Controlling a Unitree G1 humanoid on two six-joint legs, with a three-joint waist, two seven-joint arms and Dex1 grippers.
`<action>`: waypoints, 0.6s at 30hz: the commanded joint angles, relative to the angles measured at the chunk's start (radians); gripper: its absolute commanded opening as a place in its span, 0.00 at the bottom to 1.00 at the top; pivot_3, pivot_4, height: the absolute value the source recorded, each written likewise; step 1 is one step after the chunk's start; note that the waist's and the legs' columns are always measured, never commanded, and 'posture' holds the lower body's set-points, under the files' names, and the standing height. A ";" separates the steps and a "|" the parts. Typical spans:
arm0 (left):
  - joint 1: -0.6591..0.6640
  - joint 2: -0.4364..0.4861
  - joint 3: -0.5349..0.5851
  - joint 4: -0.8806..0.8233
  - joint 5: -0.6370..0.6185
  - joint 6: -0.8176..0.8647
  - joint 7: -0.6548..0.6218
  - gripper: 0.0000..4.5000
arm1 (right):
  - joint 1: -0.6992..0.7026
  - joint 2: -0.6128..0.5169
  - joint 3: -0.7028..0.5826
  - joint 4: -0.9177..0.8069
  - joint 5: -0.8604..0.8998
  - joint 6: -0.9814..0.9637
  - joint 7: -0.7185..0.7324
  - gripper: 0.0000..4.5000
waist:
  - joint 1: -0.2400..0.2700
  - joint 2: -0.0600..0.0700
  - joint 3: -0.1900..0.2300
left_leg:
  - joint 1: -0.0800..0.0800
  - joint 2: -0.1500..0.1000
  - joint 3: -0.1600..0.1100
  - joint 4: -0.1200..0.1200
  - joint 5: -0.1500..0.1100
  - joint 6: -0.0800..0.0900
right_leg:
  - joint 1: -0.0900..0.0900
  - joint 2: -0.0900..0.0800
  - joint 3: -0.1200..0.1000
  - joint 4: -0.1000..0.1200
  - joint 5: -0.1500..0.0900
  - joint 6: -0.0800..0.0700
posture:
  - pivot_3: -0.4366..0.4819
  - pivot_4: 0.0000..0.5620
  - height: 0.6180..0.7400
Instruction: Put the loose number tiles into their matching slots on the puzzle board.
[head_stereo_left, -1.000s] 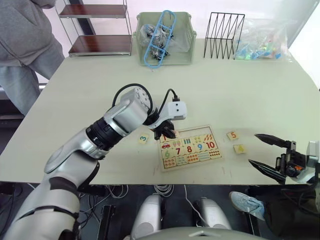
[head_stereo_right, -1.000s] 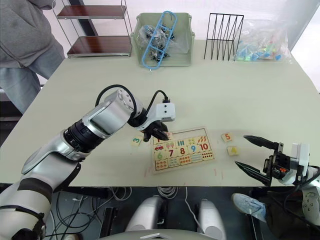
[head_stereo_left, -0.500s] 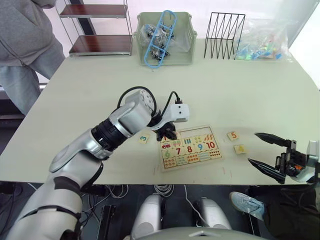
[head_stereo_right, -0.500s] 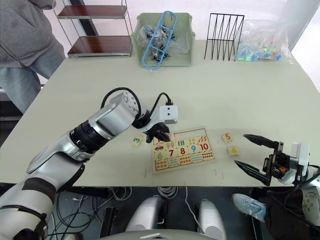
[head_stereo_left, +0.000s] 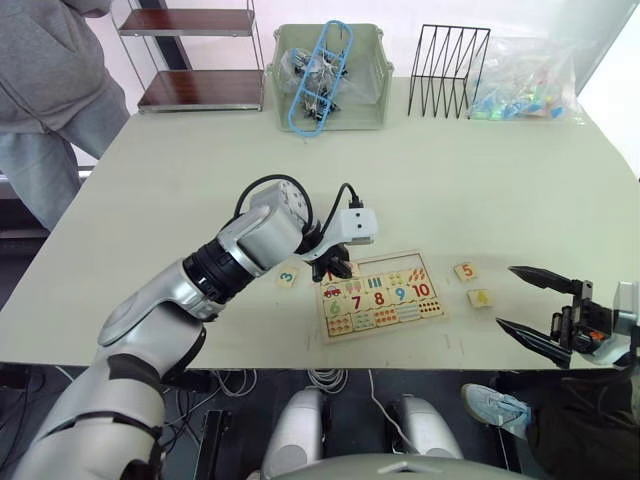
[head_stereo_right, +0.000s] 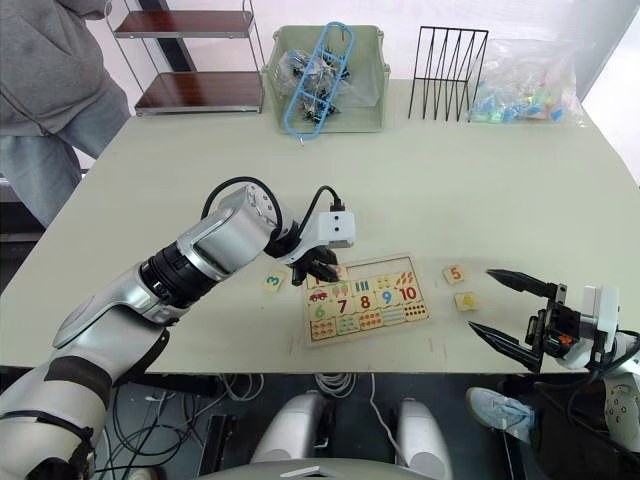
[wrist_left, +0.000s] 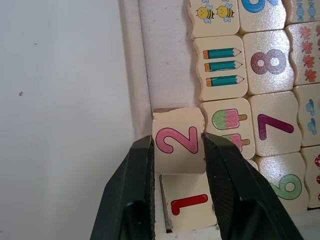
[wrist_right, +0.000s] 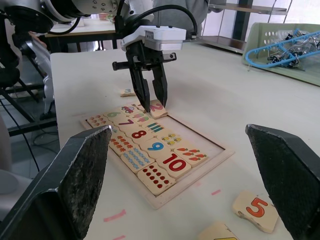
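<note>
So the left gripper (wrist_left: 177, 150) has its fingers clamped on the 2 tile (wrist_left: 178, 140), pinching it by two opposite edges right over the top row of the puzzle board (head_stereo_left: 381, 296); from the wrist view the tile sits next to the 1 tile (wrist_left: 187, 206), which looks already in its slot, and the 2 seems a bit tilted, one corner riding on the board's frame rather than dropped flat, though I can't say for sure; the 3 tile (head_stereo_left: 287, 278) is lying on the table (head_stereo_left: 200, 200) just off the board's left side, and the 5 tile (head_stereo_left: 464, 271) and 4 tile (head_stereo_left: 479, 297) sit near each other off the right side, all untouched; the right gripper (head_stereo_left: 538, 304) hangs over the front right part of the table with its fingers wide apart, holding nothing; as for handling, these tiles look like thin stiff wood, light as anything, so no crushing worry, but the faces look smooth and the edges are short, so there's not much to bite on; I'd say grip across two opposite side edges like it's doing now, keeping the fingers low enough to hold but not so low they jam against the neighbouring tiles; the wavy-cut edges probably mean the piece only seats in one orientation and needs to go in flat, so a tilted tile could just wedge or pop out sideways; light pieces like this could also skid on the table if nudged.
</note>
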 joint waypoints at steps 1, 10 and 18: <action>-0.003 0.008 0.007 -0.032 0.005 0.001 -0.001 0.20 | -0.004 -0.010 -0.027 -0.012 0.005 -0.016 0.003 1.00 | 0.000 0.000 0.000 | 0.000 0.000 0.000 0.000 0.000 0.000 | 0.000 0.000 0.000 0.000 0.000 0.000 | 0.48 0.27 1.00; 0.004 0.000 0.007 -0.032 0.006 -0.006 0.004 0.20 | -0.007 -0.010 -0.026 -0.009 0.002 -0.017 0.001 1.00 | 0.000 0.000 0.000 | 0.000 0.000 0.000 0.000 0.000 0.000 | 0.000 0.000 0.000 0.000 0.000 0.000 | 0.48 0.27 1.00; 0.006 -0.012 0.018 -0.032 -0.003 0.001 0.015 0.85 | -0.004 -0.008 -0.026 0.004 -0.001 -0.029 0.007 1.00 | 0.000 0.000 0.000 | 0.000 0.000 0.000 0.000 0.000 0.000 | 0.000 0.000 0.000 0.000 0.000 0.000 | 0.48 0.27 1.00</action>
